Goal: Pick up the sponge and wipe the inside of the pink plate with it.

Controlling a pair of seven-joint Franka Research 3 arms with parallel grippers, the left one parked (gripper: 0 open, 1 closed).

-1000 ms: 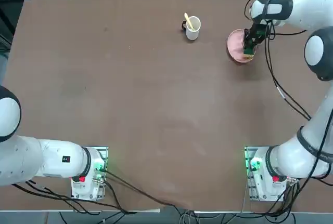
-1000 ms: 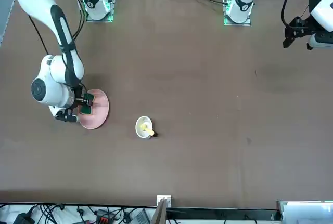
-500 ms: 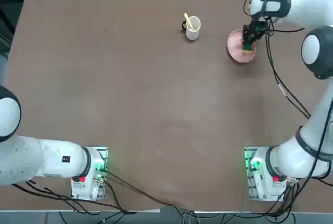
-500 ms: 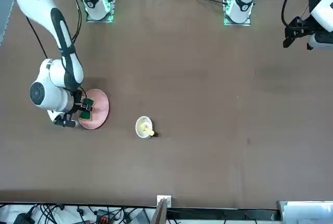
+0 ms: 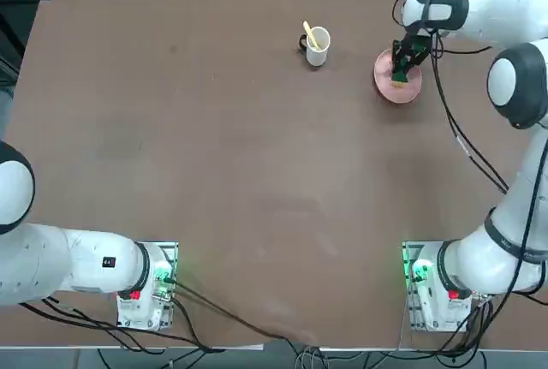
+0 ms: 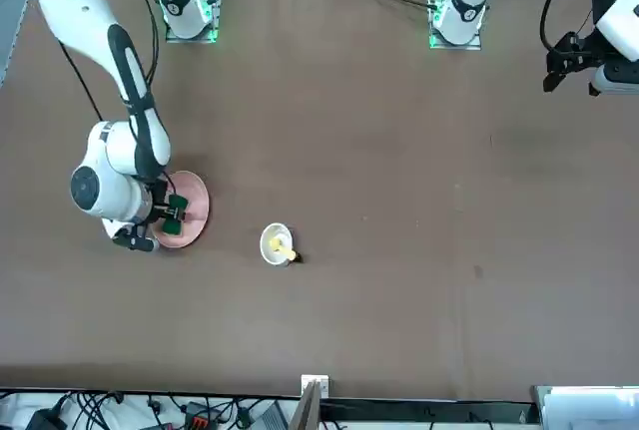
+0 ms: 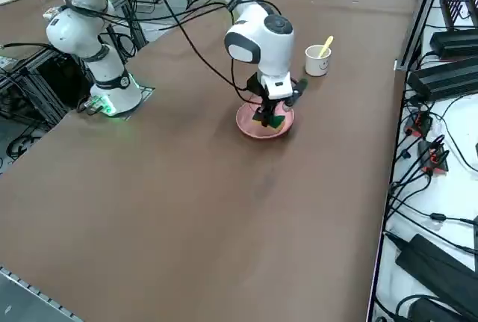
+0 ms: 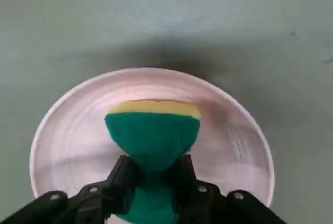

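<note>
Sponge (image 8: 152, 130) sat pinched in my right gripper (image 8: 153, 182), over middle of pink plate (image 8: 67, 130), yellow face seemingly on plate; contact unclear. Plate lay near bench's far right corner. White mug (image 5: 317, 45) stood near it, apart.

no readable text, labels or numbers anywhere (mug has a smiley face, plate, sponge plain), nothing legible

Green-and-yellow sponge (image 8: 152, 130), pale pink plate (image 8: 67, 146), white mug (image 5: 318, 46), brown table (image 5: 257, 155).
</note>
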